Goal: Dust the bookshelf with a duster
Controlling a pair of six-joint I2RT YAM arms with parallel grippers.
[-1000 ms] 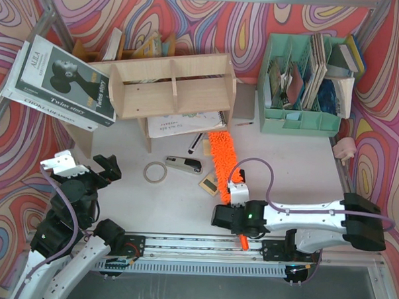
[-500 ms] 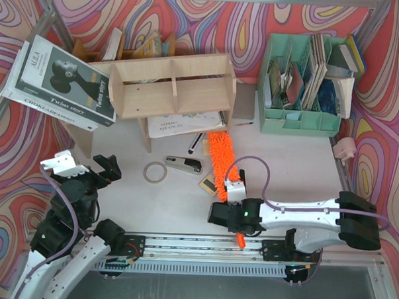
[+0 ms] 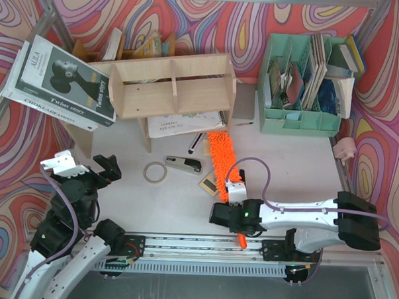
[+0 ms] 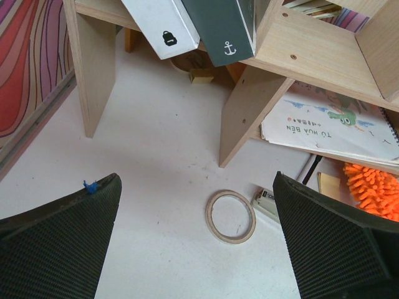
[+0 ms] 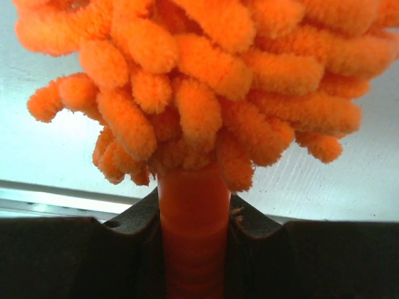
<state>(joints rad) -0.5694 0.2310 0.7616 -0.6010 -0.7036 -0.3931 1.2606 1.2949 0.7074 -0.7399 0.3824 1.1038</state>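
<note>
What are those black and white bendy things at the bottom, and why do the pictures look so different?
They are two robot arms bolted to the white table. One picture looks down from above. The other two come from small cameras on each arm's wrist. The right hand is shut on the thin handle of the long orange fluffy duster, which points toward the wide light plywood bookshelf. The left hand is open and holds nothing. Also on the table are a pale ring of tape, a silver and black stapler and a mint-green plastic organiser full of books.
</note>
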